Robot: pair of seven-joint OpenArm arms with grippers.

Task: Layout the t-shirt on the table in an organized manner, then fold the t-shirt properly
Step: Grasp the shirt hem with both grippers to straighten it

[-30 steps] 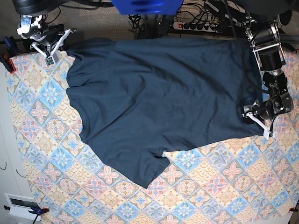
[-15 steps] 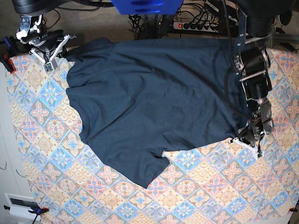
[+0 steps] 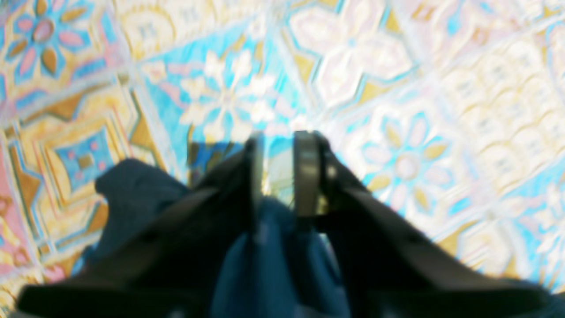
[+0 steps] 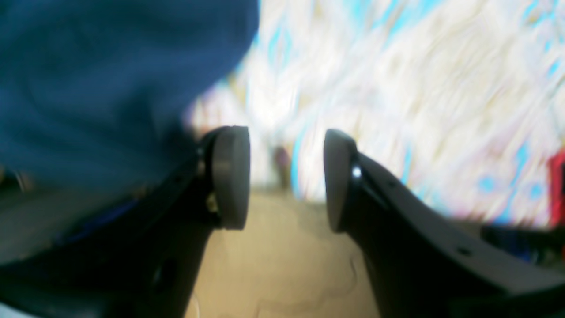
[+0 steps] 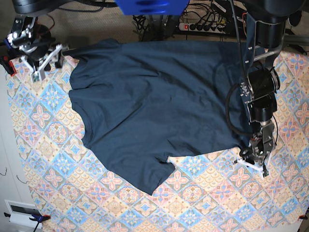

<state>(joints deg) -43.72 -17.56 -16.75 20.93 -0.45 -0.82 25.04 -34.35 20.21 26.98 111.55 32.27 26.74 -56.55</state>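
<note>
On the table [image 5: 203, 203] your t-shirt [image 5: 154, 106] lies spread flat, reaching its near edge. At the shirt's far corner, your left gripper [image 5: 252, 164] has its jaws nearly together with dark cloth bunched between them. Beside the shirt's near corner, your right gripper [image 5: 42, 60] stands with jaws parted, holding nothing, clear of the cloth.

Right pincer [image 5: 42, 64] released t-shirt [image 5: 159, 106]; left pincer [image 5: 251, 164] shifted toward far corner.
</note>
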